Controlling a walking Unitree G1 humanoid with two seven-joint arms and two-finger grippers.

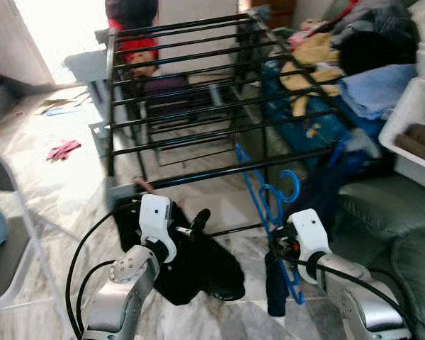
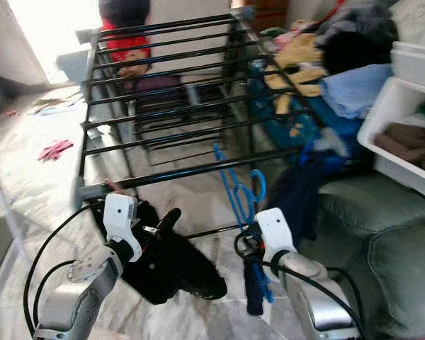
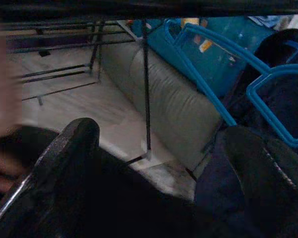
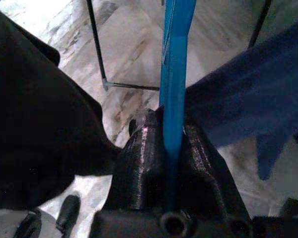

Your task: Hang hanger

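My right gripper (image 4: 166, 134) is shut on the lower bar of a blue plastic hanger (image 1: 269, 198). It holds the hanger upright just below the front bar of the black drying rack (image 1: 198, 92). The hanger's hook (image 1: 290, 185) sits near that front bar, and I cannot tell if it touches. A dark blue garment (image 1: 275, 290) dangles from the rack beside the gripper. My left gripper (image 3: 159, 163) is open, fingers wide apart, low under the rack's front left. It hovers beside a black garment (image 1: 198, 269) hanging from the rack.
A grey-green sofa (image 1: 382, 212) stands close on the right, with a white bin (image 1: 411, 120) and piled clothes (image 1: 368, 85) above it. A folding chair (image 1: 7, 241) is at the left. A pink cloth (image 1: 62, 149) lies on the marble floor. A person in red (image 1: 131, 35) is behind the rack.
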